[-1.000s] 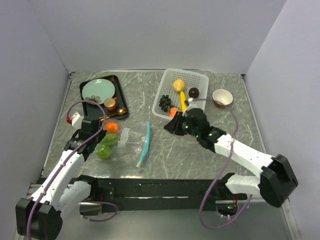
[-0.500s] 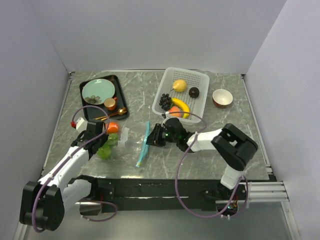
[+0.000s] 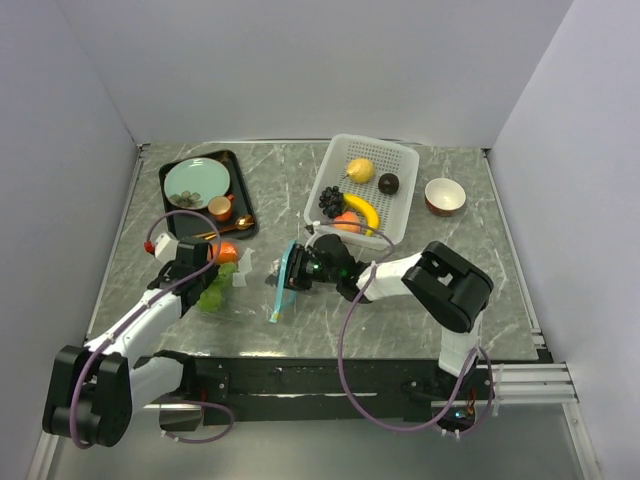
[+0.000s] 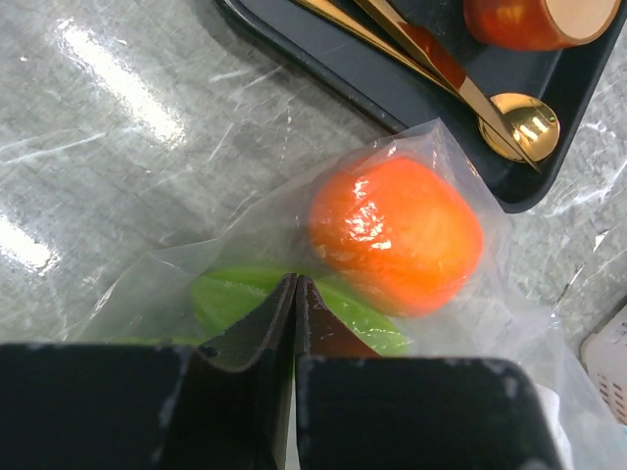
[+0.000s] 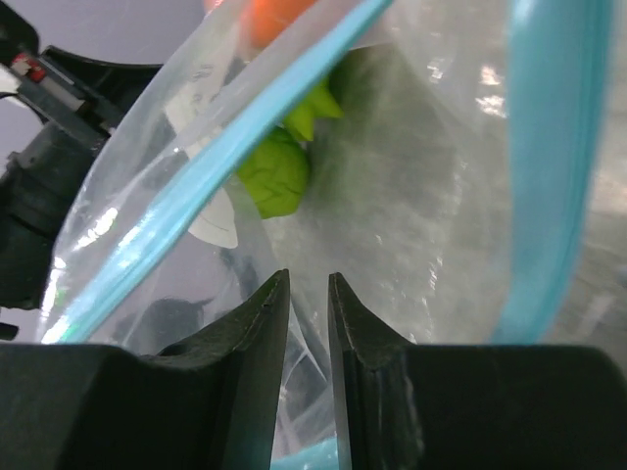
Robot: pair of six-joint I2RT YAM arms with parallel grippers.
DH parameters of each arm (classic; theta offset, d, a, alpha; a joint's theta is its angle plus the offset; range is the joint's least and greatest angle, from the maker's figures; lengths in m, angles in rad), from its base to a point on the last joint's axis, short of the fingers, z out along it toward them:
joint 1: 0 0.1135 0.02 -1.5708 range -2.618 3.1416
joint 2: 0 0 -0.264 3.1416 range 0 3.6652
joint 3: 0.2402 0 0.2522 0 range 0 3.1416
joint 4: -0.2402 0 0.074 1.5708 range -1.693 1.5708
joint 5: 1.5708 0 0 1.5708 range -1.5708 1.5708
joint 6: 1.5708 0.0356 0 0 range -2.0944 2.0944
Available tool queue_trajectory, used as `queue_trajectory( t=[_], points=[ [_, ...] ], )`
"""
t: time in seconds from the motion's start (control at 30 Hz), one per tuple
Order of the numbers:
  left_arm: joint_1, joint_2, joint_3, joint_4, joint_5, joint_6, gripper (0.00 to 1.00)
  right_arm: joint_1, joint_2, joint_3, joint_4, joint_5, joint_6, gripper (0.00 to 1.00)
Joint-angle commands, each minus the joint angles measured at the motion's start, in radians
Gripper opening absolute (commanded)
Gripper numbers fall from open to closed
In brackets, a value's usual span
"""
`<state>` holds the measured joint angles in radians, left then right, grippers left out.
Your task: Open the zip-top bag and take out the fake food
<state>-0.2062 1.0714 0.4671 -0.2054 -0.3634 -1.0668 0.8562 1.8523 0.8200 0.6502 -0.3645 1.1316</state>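
Zip-top bag [image 3: 250, 274] near the desk's [image 3: 280, 190] left edge is unzipped. Some fruit's [image 3: 362, 212] in the basket [image 3: 396, 150], but the orange [image 4: 397, 235] and two green ones aren't out yet. Left gripper [image 4: 294, 294] pinches its film; right gripper's [image 5: 309, 294] at the zipper [image 5: 549, 147], grip unclear.

One zip-top bag [image 3: 255, 275], with three toy foods inside: one orange [image 4: 397, 235] and two green ones. One white basket [image 3: 372, 141] holds five more (lemon [image 3: 360, 171], banana [image 3: 362, 212], peach [image 3: 346, 222], black grapes [image 3: 331, 202], dark brown ball [image 3: 389, 183], one of each). Also one black tray [image 3: 238, 175], one teal plate [image 3: 195, 182], one orange cup [image 3: 220, 208], one gold spoon [image 4: 519, 122], one bowl [image 3: 444, 196].
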Motion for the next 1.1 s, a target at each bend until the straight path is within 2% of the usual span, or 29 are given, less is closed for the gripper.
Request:
queue_trajectory(
  t=[0.0, 0.2, 0.5, 0.6, 0.87, 1.07],
  points=[
    [0.001, 0.009, -0.038, 0.011, 0.043, 0.005, 0.09, 0.033, 0.004, 0.079, -0.043, 0.064, -0.038, 0.32],
    [0.001, 0.013, -0.074, 0.04, 0.101, 0.001, 0.09, 0.076, 0.054, 0.16, -0.095, 0.098, -0.079, 0.42],
    [0.001, -0.027, -0.125, 0.064, 0.17, -0.018, 0.08, 0.113, 0.1, 0.254, -0.182, 0.185, -0.15, 0.65],
    [0.001, -0.034, -0.142, 0.075, 0.193, -0.019, 0.07, 0.122, 0.117, 0.263, -0.182, 0.209, -0.164, 0.69],
    [-0.001, -0.048, -0.162, 0.087, 0.224, -0.015, 0.07, 0.135, 0.166, 0.295, -0.204, 0.251, -0.168, 0.72],
    [0.001, -0.07, -0.165, 0.078, 0.228, -0.007, 0.07, 0.135, 0.105, 0.245, -0.235, 0.324, -0.145, 0.75]
  ],
)
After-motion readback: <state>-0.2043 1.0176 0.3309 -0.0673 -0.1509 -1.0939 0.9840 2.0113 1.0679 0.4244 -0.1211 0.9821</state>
